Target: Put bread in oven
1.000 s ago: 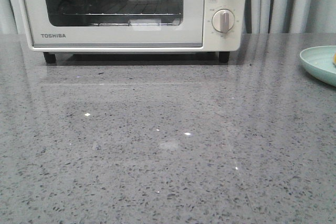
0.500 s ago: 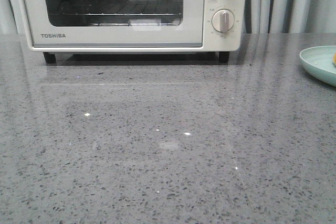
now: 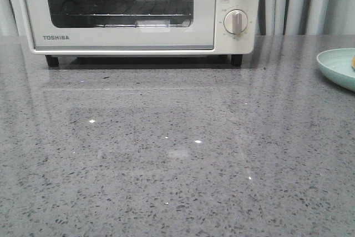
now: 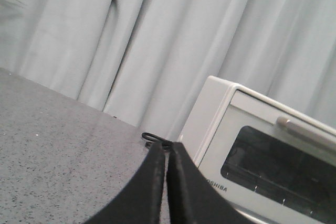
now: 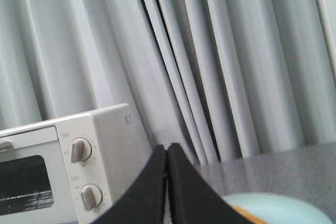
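The oven point(image 3: 138, 12) is sitting at the far edge of the grey speckled table point(image 3: 177, 159), its glass door shut and its wire rack point(image 3: 127, 16) showing through the window. Two round dials point(image 3: 236, 21) are lining its right side, and its black feet point(image 3: 52, 60) are resting on the table. Pale curtains point(image 3: 299, 1) are hanging behind it.

Over at the right edge of the table, well apart from the oven, a pale green plate point(image 3: 335, 67) is lying, and a sliver of golden-orange is peeking over it at the frame's border: that is the bread point(image 3: 353, 62), sitting on the plate. From the right wrist camera the same plate point(image 5: 283, 205) is showing just beyond the fingers, with an orange strip of the bread point(image 5: 244, 214) on it.

Neither arm is reaching into the front view. The left hand point(image 4: 167, 148) is holding its two dark fingers pressed together with nothing between them, pointing toward the oven's point(image 4: 262, 156) left front corner. The right hand point(image 5: 167, 150) is likewise keeping its fingers closed against each other and empty, raised above the table, with the oven's point(image 5: 68, 161) dial side off to one side and the curtains point(image 5: 210, 51) filling the background.
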### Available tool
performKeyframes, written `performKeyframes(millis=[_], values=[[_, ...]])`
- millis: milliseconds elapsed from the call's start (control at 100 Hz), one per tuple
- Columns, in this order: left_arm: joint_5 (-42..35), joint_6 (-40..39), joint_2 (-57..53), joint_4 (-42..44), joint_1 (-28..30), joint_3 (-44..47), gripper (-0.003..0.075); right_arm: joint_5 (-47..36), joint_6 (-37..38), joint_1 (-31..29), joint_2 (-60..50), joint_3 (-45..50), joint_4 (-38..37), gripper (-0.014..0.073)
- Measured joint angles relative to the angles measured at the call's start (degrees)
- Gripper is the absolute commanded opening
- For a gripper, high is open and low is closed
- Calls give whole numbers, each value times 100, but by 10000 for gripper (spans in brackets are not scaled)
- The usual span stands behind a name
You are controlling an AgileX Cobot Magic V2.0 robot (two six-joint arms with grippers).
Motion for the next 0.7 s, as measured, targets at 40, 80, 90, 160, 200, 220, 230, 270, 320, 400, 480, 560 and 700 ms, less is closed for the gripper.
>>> performKeyframes(millis=[40, 80, 90, 160, 200, 220, 230, 270, 320, 400, 480, 560, 700], values=[[-26, -134, 0, -28, 0, 0, -18, 177, 96, 0, 0, 0, 10, -5], [-25, -216, 0, -41, 0, -10, -1, 477, 153, 0, 0, -27, 10, 21], [-25, -233, 0, -41, 0, -10, 3, 598, 168, 0, 0, -55, 10, 26], [-1, -304, 0, 115, 0, -63, 87, 1147, 197, 0, 0, -208, 10, 90], [52, -328, 0, 354, 0, -157, 155, 1364, 207, 0, 0, -301, 10, 127], [94, -328, 0, 532, 0, -193, 189, 1471, 211, 0, 0, -359, 10, 143], [122, -328, 0, 658, 0, -233, 200, 1542, 211, 0, 0, -395, 10, 148], [187, -339, 0, 959, -14, -360, 251, 1698, 221, 0, 0, -483, 10, 165], [252, -347, 0, 1253, -57, -509, 279, 1917, 225, 0, 0, -616, 10, 166], [290, -347, 0, 1480, -155, -737, 265, 2406, 225, 0, 0, -814, 10, 163], [290, -347, 75, 1567, -282, -1018, 228, 2840, 225, 0, 0, -1027, 10, 163], [290, -347, 277, 1722, -419, -1308, 183, 3224, 225, 0, 0, -1292, 10, 163], [290, -347, 834, 1872, -726, -1894, 99, 3650, 153, 0, 0, -1826, 10, 163]])
